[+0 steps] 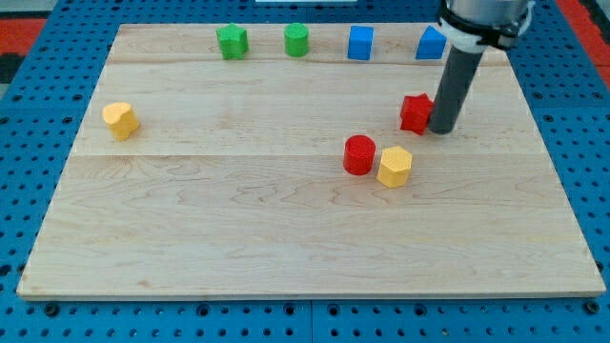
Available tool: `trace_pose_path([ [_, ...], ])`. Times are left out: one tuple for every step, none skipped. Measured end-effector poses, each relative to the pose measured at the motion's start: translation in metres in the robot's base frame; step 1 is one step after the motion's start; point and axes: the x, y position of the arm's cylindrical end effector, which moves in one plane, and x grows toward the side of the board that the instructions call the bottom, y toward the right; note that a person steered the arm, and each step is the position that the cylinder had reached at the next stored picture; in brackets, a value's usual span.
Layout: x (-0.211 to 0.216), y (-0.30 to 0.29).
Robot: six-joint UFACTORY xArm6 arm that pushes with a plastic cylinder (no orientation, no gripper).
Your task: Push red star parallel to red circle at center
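The red star (416, 112) lies on the wooden board at the view's right, above the middle. My tip (443, 130) stands right against the star's right side, touching it or nearly so. The red circle (359, 154) sits lower and to the left of the star, near the board's centre right. A yellow hexagon (395, 166) lies right beside the red circle, on its right, touching or nearly touching.
Along the view's top stand a green star (232, 41), a green circle (296, 40), a blue square block (360, 43) and a blue block (431, 43) partly behind the arm. A yellow block (121, 119) lies at the left. The board's (238, 219) edges meet a blue pegboard.
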Motion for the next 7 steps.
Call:
trace_pose_path([
  [-0.007,-0.027],
  [-0.036,0.027],
  [-0.039,-0.024],
  [-0.019,-0.132],
  [-0.018,-0.169],
  [-0.026,-0.202],
  [-0.002,-0.21],
])
